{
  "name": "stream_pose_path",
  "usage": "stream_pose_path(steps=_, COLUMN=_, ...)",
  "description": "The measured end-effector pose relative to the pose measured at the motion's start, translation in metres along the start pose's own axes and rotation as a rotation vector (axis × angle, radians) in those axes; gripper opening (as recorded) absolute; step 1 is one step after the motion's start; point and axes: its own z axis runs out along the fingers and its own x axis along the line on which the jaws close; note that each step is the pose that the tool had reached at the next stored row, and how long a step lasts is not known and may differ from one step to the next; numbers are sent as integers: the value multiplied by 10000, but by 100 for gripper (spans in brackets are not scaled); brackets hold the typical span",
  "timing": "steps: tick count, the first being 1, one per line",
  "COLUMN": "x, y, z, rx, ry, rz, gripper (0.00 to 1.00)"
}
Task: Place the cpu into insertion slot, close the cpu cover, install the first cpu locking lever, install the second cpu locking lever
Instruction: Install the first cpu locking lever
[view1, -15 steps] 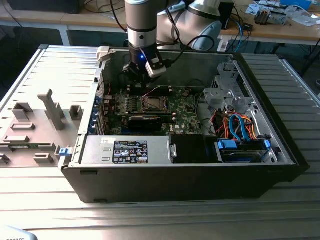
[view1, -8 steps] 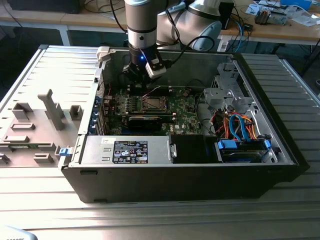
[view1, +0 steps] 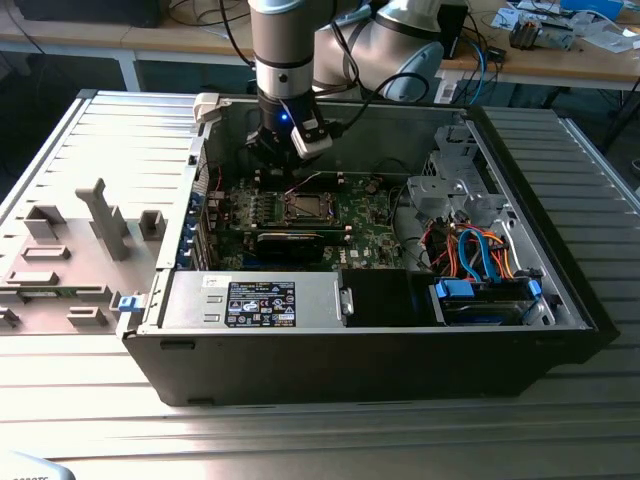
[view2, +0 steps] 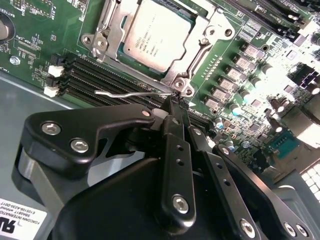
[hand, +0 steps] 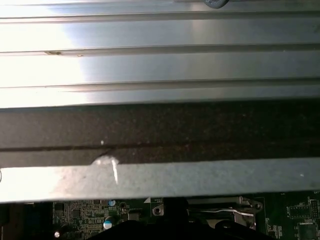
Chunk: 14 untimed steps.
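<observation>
The small flat square silvery-grey cpu (view2: 156, 34) lies flat in the insertion slot (view1: 305, 205), a square socket with a silver rim at the middle of the green circuit board (view1: 365, 225). In the second wrist view the chip sits turned like a diamond, one corner pointing toward 1 o'clock, and the thin silver metal cpu cover (view2: 202, 37) frames it, lying down around its edges. Faint print marks the chip's face but is too small to read.

The black gripper (view2: 172, 102) hangs just at the socket's 6 o'clock corner, its fingers drawn together with no gap showing, tips right at a thin silver wire locking lever (view2: 130, 93) that runs sideways toward 9 o'clock; whether they pinch the wire I cannot tell. Black memory slots (view2: 95, 75) lie beside the lever.

In the exterior view a silvery-grey power supply box with a black-and-white label (view1: 260, 302) stands at 6 o'clock of the board, and blue cables (view1: 480, 250) at 3 o'clock
</observation>
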Motion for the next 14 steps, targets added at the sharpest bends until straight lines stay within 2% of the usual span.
stream_pose_path(steps=14, x=-1, y=-3, z=53, rx=-1, ry=0, rz=-1, gripper=11)
